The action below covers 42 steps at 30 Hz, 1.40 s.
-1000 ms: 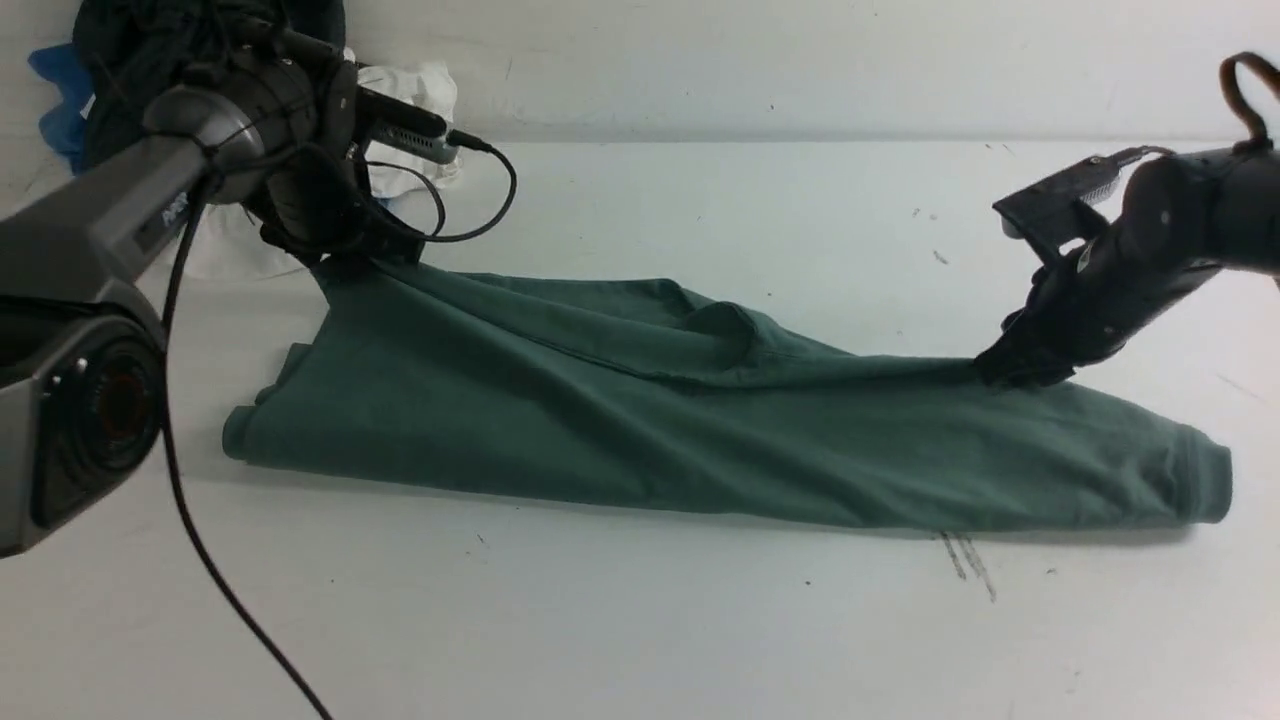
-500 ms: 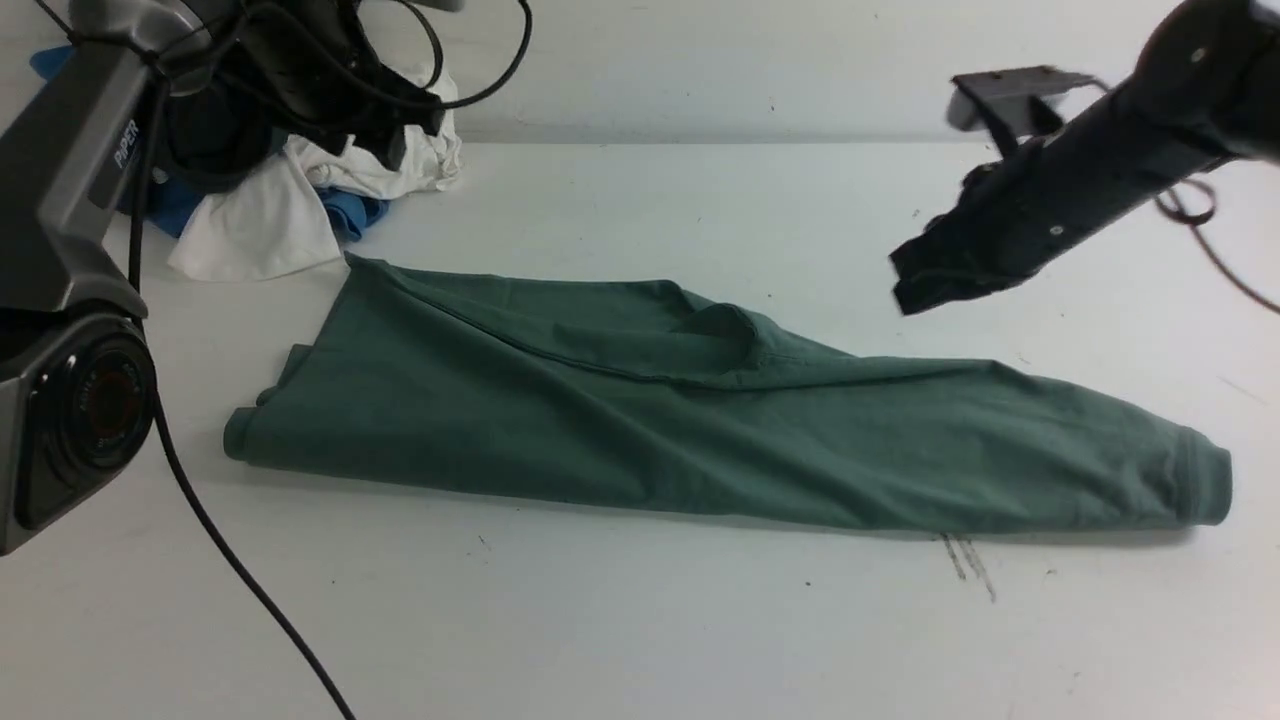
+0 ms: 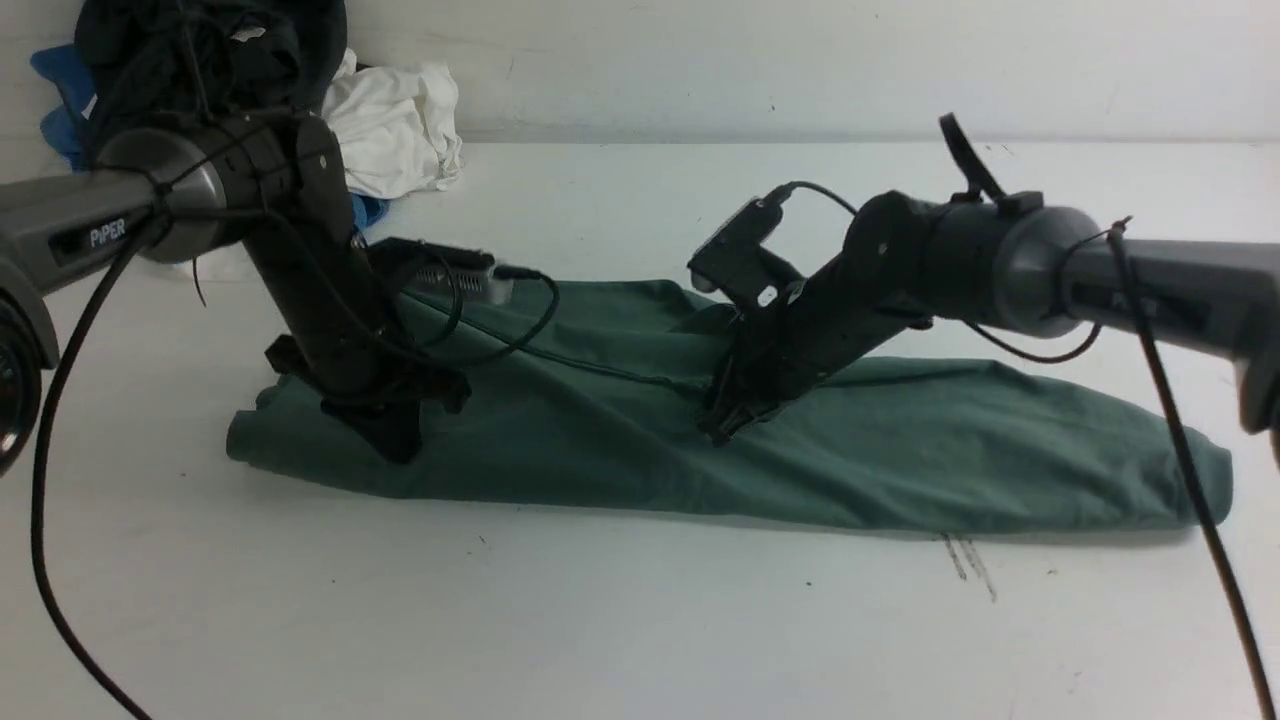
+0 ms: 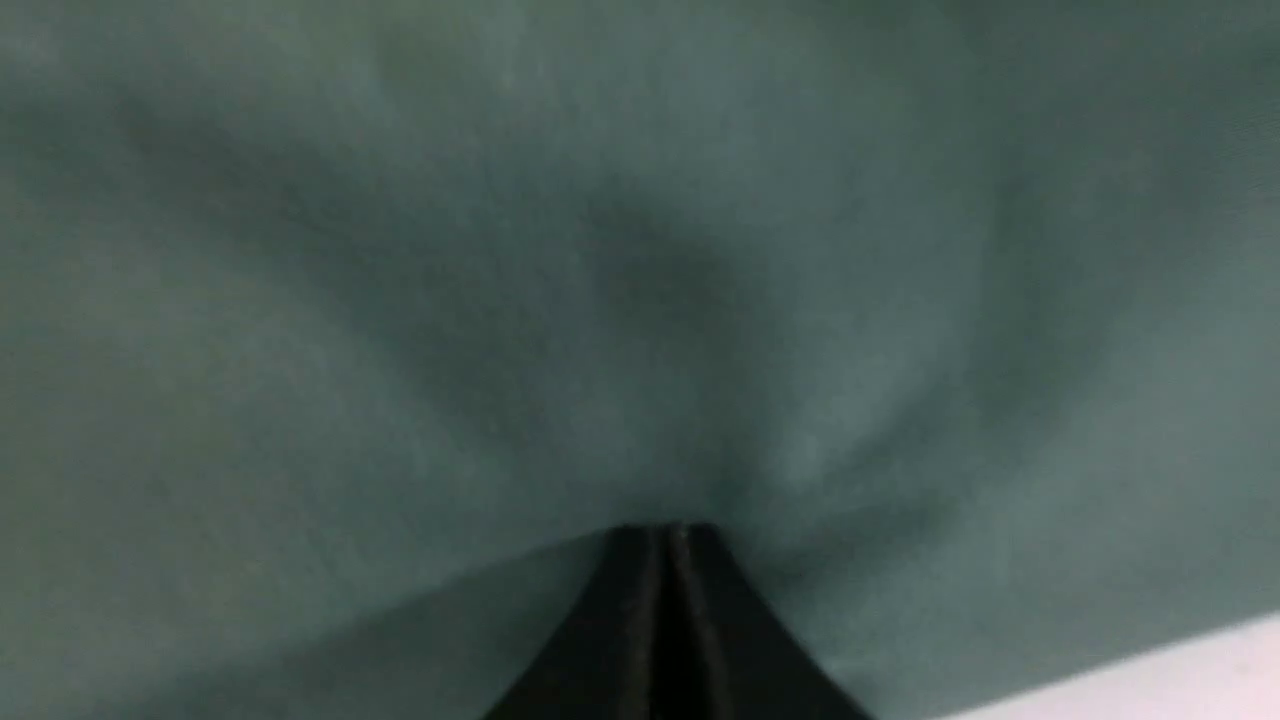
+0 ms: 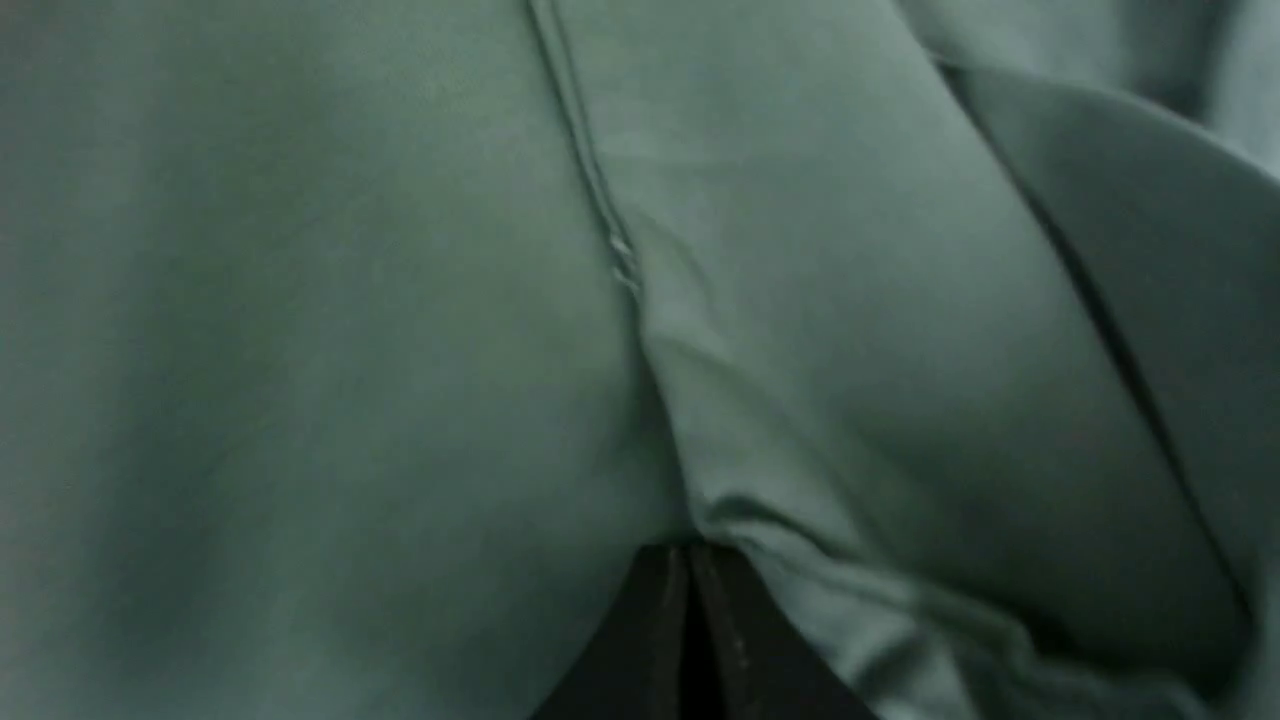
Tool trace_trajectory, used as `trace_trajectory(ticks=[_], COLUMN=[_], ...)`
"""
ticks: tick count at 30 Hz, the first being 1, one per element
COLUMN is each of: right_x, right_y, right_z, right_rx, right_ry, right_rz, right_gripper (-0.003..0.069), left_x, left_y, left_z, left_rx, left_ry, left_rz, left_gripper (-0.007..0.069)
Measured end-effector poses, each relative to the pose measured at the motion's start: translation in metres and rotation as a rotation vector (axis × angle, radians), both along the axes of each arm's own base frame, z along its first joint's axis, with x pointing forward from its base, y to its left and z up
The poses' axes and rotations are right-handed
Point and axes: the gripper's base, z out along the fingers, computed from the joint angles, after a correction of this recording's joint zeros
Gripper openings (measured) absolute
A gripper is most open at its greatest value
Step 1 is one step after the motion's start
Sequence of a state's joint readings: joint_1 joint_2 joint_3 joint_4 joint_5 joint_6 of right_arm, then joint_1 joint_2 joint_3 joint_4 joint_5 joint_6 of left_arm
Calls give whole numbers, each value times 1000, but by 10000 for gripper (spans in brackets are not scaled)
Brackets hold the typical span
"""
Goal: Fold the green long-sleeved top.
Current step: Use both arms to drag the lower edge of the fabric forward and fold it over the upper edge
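Observation:
The green long-sleeved top (image 3: 900,450) lies folded into a long band across the middle of the table, a cuffed end at the right. My left gripper (image 3: 398,445) is shut, with its tips pressed down on the top's left part; in the left wrist view the closed tips (image 4: 665,530) dent the green cloth (image 4: 500,250). My right gripper (image 3: 718,432) is shut, with its tips on the top's middle beside a seam; the right wrist view shows the closed tips (image 5: 688,548) against wrinkled cloth (image 5: 300,300). No cloth shows between either pair of jaws.
A pile of white (image 3: 395,125), black (image 3: 200,40) and blue (image 3: 55,75) clothes lies at the back left by the wall. The left arm's cable (image 3: 60,560) hangs over the front left of the table. Pencil marks (image 3: 968,565) are in front of the top.
A second ago both grippers were at the top's far edge; they lifted away from it, and now both have come down shut onto its left part and middle.

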<state>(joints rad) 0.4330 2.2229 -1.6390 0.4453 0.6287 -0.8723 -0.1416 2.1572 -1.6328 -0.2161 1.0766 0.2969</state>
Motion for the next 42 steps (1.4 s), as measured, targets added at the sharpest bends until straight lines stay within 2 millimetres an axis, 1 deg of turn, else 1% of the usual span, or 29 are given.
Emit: trace_trajectory(ticks=[2, 5, 6, 7, 8, 9, 12, 14, 16, 18, 19, 20, 21, 22, 23, 24, 26, 27, 29, 30, 31, 32, 33, 34, 35, 36, 38, 39, 42], right_x=[10, 31, 31, 43, 45, 54, 64, 62, 59, 43, 37, 27, 23, 18, 14, 11, 8, 7, 8, 8, 10, 10, 11, 13, 14, 16, 18, 19, 28], right_y=[2, -7, -8, -19, -21, -35, -59, -68, -69, -72, -73, -76, -78, -80, -82, -83, -81, -78, -74, -73, -72, -72, -72, -75, -75, -77, -79, -79, -93], right_z=[-2, -3, -3, -1, 0, 5, 16, 24, 33, 58, 68, 85, 91, 99, 102, 100, 87, 72, 43, 41, 16, 16, 5, -2, -2, -2, -2, -2, -1], right_rx=[5, 62, 65, 135, 138, 210, 305, 320, 318, 291, 285, 282, 283, 283, 283, 276, 255, 242, 216, 215, 190, 189, 171, 153, 149, 127, 85, 76, -9], right_ry=[-117, -281, -277, -345, -355, -389, -387, -334, -298, -178, -146, -93, -71, -36, -6, 44, 131, 210, 306, 316, 367, 366, 381, 378, 371, 351, 313, 304, 205], right_rz=[-20, -157, -164, -291, -299, -417, -568, -583, -562, -473, -447, -418, -410, -400, -399, -391, -380, -368, -362, -361, -366, -365, -367, -375, -379, -390, -416, -422, -496], right_gripper=[-11, -11, -11, -11, -11, -11, -11, -11, -11, -10, -10, -10, -10, -10, -10, -10, -10, -10, -10, -10, -10, -10, -10, -10, -9, -8, -8, -8, -8], left_x=[-4, -5, -5, -5, -5, -6, -6, -6, -7, -10, -11, -12, -12, -12, -12, -10, -5, -2, 3, 4, 7, 8, 9, 8, 8, 4, -3, -4, -9], left_y=[1, 2, 2, 3, 3, 3, 3, 3, 3, 5, 6, 6, 7, 6, 5, 4, 1, -1, -4, -4, -6, -6, -6, -6, -6, -4, 0, 1, 12], left_z=[-1, -1, -1, -1, -1, -1, -1, 0, 3, 12, 18, 32, 39, 50, 59, 69, 74, 73, 65, 63, 53, 51, 46, 35, 33, 24, 17, 16, 13], left_rx=[-1, 10, 11, 16, 16, 16, 17, 17, 20, 35, 39, 34, 29, 16, 1, -27, -69, -105, -141, -143, -157, -157, -154, -140, -133, -101, -41, -28, 105], left_ry=[-18, -28, -28, -30, -30, -30, -30, -34, -40, -60, -78, -124, -152, -201, -242, -302, -366, -382, -387, -386, -368, -365, -350, -308, -294, -240, -167, -151, -99], left_rz=[8, 3, 2, 1, 1, 1, 1, 1, -1, -10, -12, -9, -5, 5, 15, 35, 68, 96, 126, 129, 142, 142, 140, 123, 117, 83, 31, 22, -15], left_gripper=[-8, -8, -8, -8, -8, -8, -8, -8, -8, -8, -8, -8, -8, -8, -8, -8, -8, -8, -8, -8, -8, -8, -8, -8, -8, -8, -8, -8, -8])
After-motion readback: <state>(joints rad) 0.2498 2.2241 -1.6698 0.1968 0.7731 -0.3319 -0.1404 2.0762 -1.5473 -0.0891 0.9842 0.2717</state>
